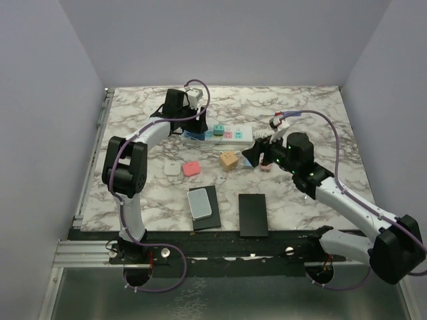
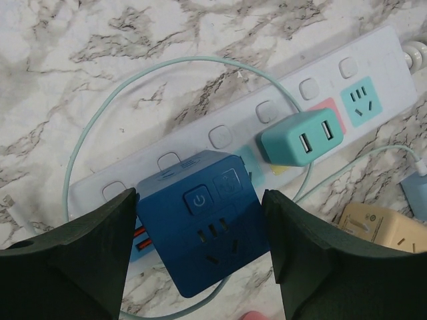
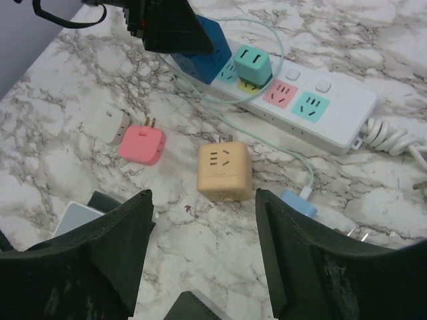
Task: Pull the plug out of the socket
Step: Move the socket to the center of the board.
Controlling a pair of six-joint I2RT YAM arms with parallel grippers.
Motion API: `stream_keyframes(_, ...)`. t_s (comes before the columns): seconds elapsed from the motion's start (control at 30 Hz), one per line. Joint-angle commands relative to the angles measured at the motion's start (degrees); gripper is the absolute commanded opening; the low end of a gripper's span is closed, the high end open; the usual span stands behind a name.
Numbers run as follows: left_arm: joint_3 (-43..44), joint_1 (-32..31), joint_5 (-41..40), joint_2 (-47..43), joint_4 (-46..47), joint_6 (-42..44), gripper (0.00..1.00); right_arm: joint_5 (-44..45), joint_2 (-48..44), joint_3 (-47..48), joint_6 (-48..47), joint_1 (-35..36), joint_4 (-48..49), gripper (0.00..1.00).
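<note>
Currently: power strip [image 1: 230,135], far centre of the surface [image 1: 320,120]. Blue cube plug [image 2: 207,230] seated at its left end, left jaws open on both sides of it. Teal plug [image 2: 300,137] seated just right of it. Right jaws open, empty, hovering nearer. Grasp not yet made; pull-out not yet done.

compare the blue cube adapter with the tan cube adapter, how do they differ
Colour: the blue cube adapter is dark blue, the tan cube adapter pale orange-tan. State: the blue one is plugged into the power strip; the tan one lies loose on the marble table. Contact: the left gripper's open jaws straddle the blue one; no gripper touches the tan one. Both are cubes with outlet slots on a face.
</note>
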Motion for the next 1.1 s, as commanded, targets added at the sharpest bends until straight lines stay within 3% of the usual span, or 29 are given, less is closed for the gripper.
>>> stream_keyframes(0.0, -1.9, -1.8, -2.3, 1.1, -4.6, -6.2, 0.75, -2.6, 7.9, 5.5, -4.8, -0.2, 1.9, 0.66)
stream_keyframes(0.2, -4.8, -1.9, -2.9, -3.7, 2.1, -11.1, 0.88, -4.0, 22.3, 17.6, -11.7, -0.2, -5.6, 0.51)
stream_keyframes(0.37, -7.4, -2.2, -4.9, -6.2, 5.0, -13.9, 0.90, -4.8, 30.9, 24.2, -16.4, -0.2, -6.8, 0.59)
stream_keyframes(0.63, -8.8, -3.8, -7.4, -5.5, 7.1, -16.5, 0.91, -2.2, 41.8, 34.8, -18.9, -0.2, -9.8, 0.61)
stream_keyframes(0.77, -8.4, -3.8, -8.5, -4.4, 7.0, -16.5, 0.84, -1.7, 43.9, 37.4, -17.5, -0.2, -11.4, 0.63)
stream_keyframes(0.9, -7.9, -3.7, -9.3, -3.8, 6.2, -15.7, 0.58, -2.7, 44.0, 36.6, -17.7, -0.2, -9.7, 0.65)
stream_keyframes(0.97, -7.5, -3.7, -10.5, -3.4, 5.4, -14.8, 0.57, -3.5, 44.3, 36.7, -18.0, -0.2, -10.0, 0.65)
stream_keyframes(1.07, -6.0, -3.7, -10.9, -1.8, 3.2, -13.5, 0.65, -3.7, 44.5, 36.1, -18.0, -0.2, -9.2, 0.65)
